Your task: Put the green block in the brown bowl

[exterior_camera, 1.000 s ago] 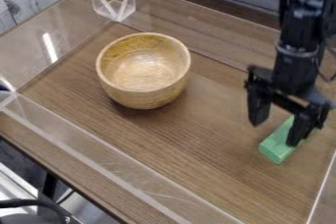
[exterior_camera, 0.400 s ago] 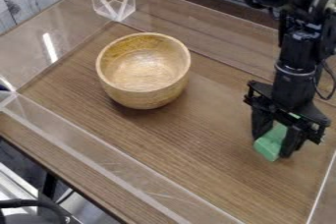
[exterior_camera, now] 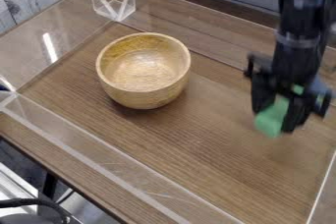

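And there's the gripper [exterior_camera: 280, 108] over on the far right of the view, a dark blur of fingers, with the green block [exterior_camera: 272, 119] pinched between its jaws! The block pokes out below the fingers, tilted, and it looks to be off the table [exterior_camera: 144, 144], though with this much smear I can't swear to how high. Why hold it like that? A slim bar gives the jaws two flat sides to press on, and gripping it from above leaves its lower end hanging out, ready to go in first. Across the wood sits the brown bowl [exterior_camera: 141, 97], upright, mouth to the ceiling, well apart from the block, its wide opening making a generous target (I'd fancy my own chances with that one). So the picking up seems done, and the carry is the step in hand; the drop is yet to come. The arm wants enough height to bring that hanging end over the thick rim, then a release above the middle. The danger, I'd say, is the tilt: a loose pinch could let the bar swivel or slip, and a low approach could knock the bowl's edge.
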`<state>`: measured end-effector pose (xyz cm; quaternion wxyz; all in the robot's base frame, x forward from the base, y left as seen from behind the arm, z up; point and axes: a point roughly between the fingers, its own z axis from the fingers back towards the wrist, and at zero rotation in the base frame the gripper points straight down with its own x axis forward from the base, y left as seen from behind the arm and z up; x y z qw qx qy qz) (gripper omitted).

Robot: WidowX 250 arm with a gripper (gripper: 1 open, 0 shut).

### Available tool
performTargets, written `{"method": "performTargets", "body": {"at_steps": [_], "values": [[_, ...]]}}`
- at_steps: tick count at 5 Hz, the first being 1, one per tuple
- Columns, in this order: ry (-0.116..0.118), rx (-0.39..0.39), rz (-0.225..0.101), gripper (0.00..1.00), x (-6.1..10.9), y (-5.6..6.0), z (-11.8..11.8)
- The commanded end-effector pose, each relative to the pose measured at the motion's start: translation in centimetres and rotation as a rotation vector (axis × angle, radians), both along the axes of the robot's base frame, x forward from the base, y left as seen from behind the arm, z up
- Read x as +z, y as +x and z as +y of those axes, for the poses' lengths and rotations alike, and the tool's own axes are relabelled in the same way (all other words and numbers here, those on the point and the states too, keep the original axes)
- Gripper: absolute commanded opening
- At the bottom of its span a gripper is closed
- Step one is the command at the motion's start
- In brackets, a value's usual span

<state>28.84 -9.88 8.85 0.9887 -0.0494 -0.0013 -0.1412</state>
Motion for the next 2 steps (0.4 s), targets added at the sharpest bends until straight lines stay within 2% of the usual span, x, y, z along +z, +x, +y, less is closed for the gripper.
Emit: {"method": "performTargets", "body": {"at_steps": [1, 2], "values": [[-0.007, 0.102, -0.124, 0.0, 5.6, 2.0, 3.7], [0.008, 0.208, -0.143, 0.0, 7.4, 2.8, 8.7]]}}
